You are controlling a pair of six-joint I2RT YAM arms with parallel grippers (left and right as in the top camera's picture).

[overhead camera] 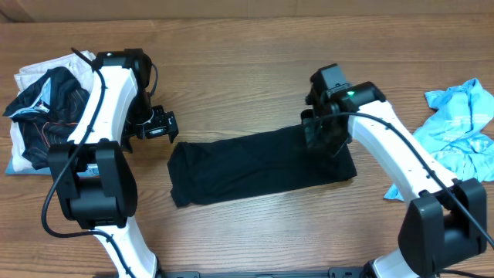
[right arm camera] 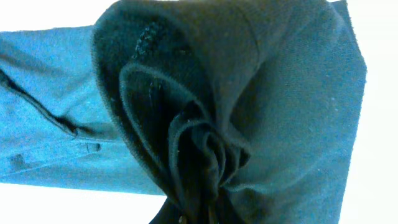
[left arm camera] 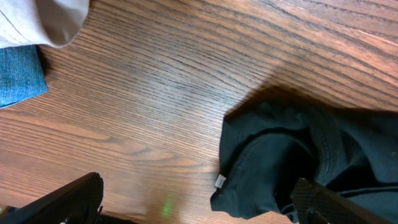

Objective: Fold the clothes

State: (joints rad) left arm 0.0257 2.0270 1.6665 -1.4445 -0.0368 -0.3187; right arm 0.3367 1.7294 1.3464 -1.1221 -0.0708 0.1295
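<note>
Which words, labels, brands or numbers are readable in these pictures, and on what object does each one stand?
No text can be read.
White tag on the black garment: too small to read.
Print on the dark jersey at the left: too blurred to read.

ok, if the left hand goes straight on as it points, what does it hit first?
Probably bare table; the left hand points down just beside the black garment. Depth unclear.
</note>
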